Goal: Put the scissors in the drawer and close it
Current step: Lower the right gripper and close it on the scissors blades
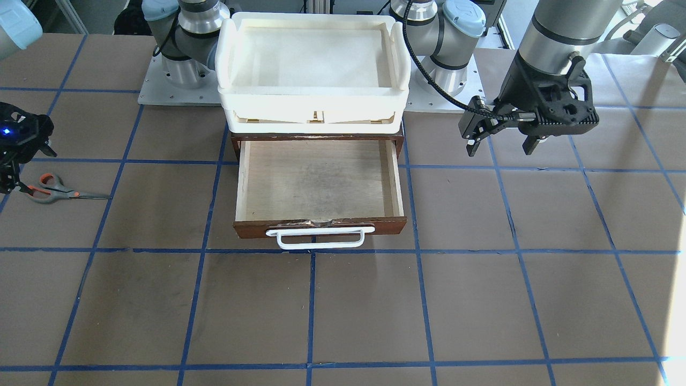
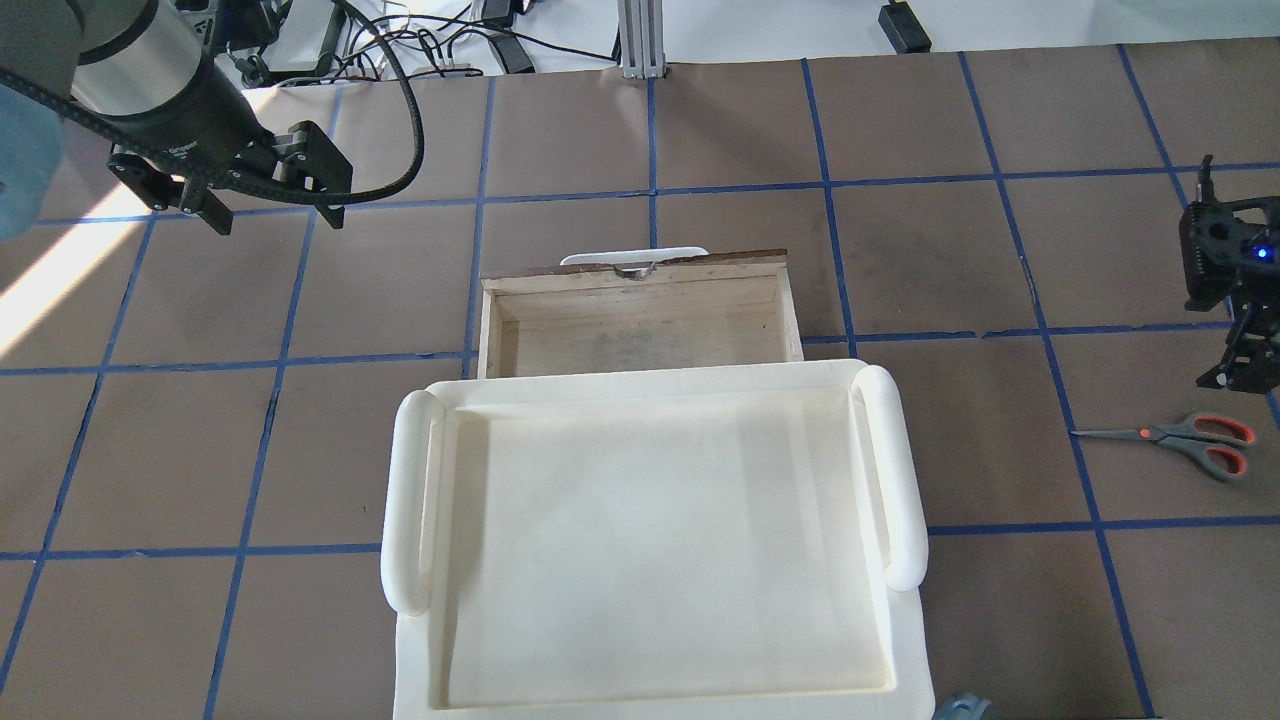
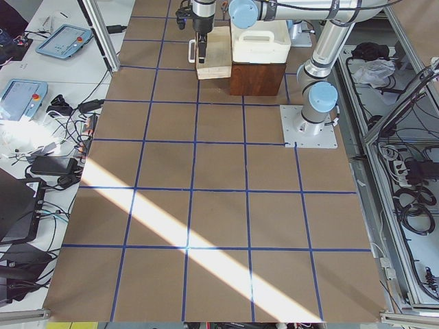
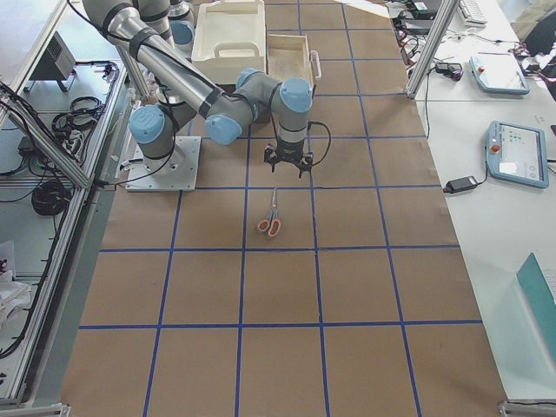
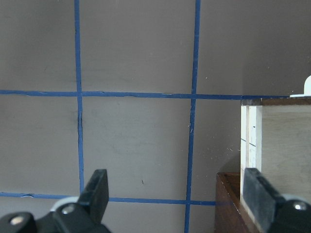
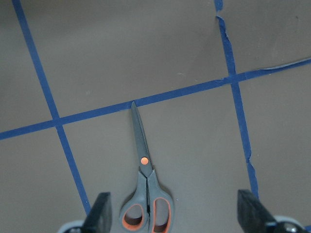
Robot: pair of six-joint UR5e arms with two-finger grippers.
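Note:
The scissors (image 1: 59, 188) lie flat on the brown table, closed, well off to the robot's right of the drawer; they also show in the overhead view (image 2: 1185, 438) and the right wrist view (image 6: 143, 194). The drawer (image 1: 319, 179) stands pulled open and empty, its white bar handle (image 1: 320, 237) facing away from the robot. My right gripper (image 6: 175, 213) is open and hovers well above the scissors' handle end, not touching them. My left gripper (image 1: 499, 149) is open and empty, raised above the table on the drawer's other side (image 5: 177, 199).
A cream-white plastic tray (image 2: 410, 500) sits on top of the dark wooden cabinet (image 1: 399, 142) that holds the drawer. The two arm bases (image 1: 177, 80) stand behind it. Blue tape lines grid the table.

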